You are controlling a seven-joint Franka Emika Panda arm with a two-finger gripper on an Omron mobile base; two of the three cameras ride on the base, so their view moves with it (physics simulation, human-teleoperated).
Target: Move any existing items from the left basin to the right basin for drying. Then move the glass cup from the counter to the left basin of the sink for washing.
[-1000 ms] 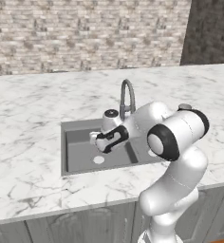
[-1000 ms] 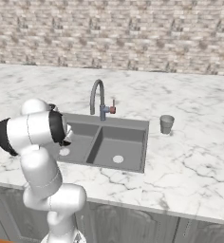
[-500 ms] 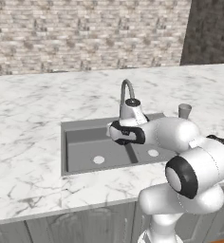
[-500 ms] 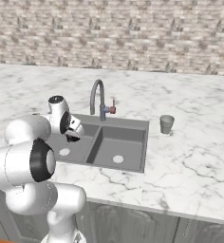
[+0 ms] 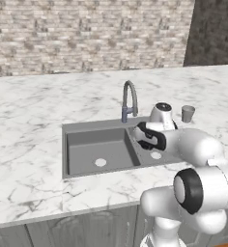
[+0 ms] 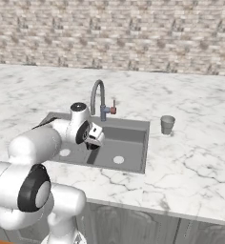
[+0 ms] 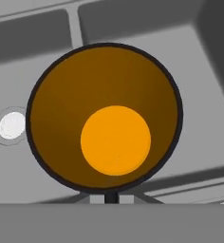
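While the gripper (image 6: 92, 143) hangs over the sink (image 6: 133, 125), its jaws are clamped on the black mug (image 7: 104, 118), whose round rim and orange inside face straight up at the hand camera. Beneath the mug in that view lies dark grey sink floor, with a ridge running across and 1 white drain (image 7: 10, 126) showing beside the rim. From the left base view the gripper (image 5: 146, 143) sits over the divider between the 2 compartments, at the left edge of the right basin (image 5: 157, 155); most of the mug itself is hidden there by the hand. The left basin (image 5: 92, 147) lies to its left with its round white drain (image 5: 100, 162) bare. A curved steel faucet (image 5: 129, 99) stands at the far edge of the sink, just behind the hand. The glass cup (image 6: 167, 125) stands upright on the white marble counter (image 6: 190, 157), to the right of the sink and well apart from the gripper.
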